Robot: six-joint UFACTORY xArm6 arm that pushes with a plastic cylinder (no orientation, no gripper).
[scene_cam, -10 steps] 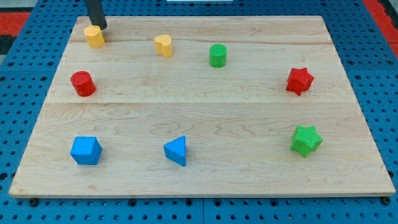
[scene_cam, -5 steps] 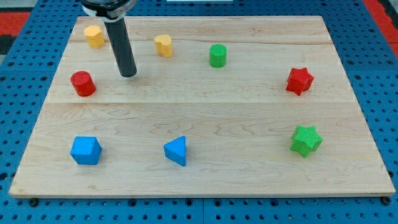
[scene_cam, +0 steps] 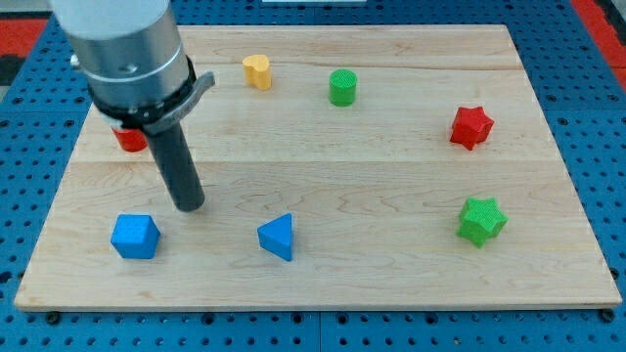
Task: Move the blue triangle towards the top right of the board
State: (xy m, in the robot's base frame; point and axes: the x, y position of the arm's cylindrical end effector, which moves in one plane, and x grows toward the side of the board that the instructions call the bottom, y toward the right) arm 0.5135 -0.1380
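The blue triangle (scene_cam: 278,237) lies on the wooden board (scene_cam: 391,196) near the view's bottom, left of centre. My tip (scene_cam: 190,206) rests on the board to the triangle's upper left, about a block's width away, and to the upper right of the blue cube (scene_cam: 135,237). It touches neither block. The arm's grey body covers the board's top left corner.
A red cylinder (scene_cam: 127,139) shows partly behind the arm at the left. A yellow heart (scene_cam: 257,70) and green cylinder (scene_cam: 342,87) stand near the top. A red star (scene_cam: 470,126) and green star (scene_cam: 480,220) stand at the right.
My tip has moved from the top left corner down the board to a spot between the blue cube and blue triangle. The arm now hides the yellow block at the top left. No block has moved.
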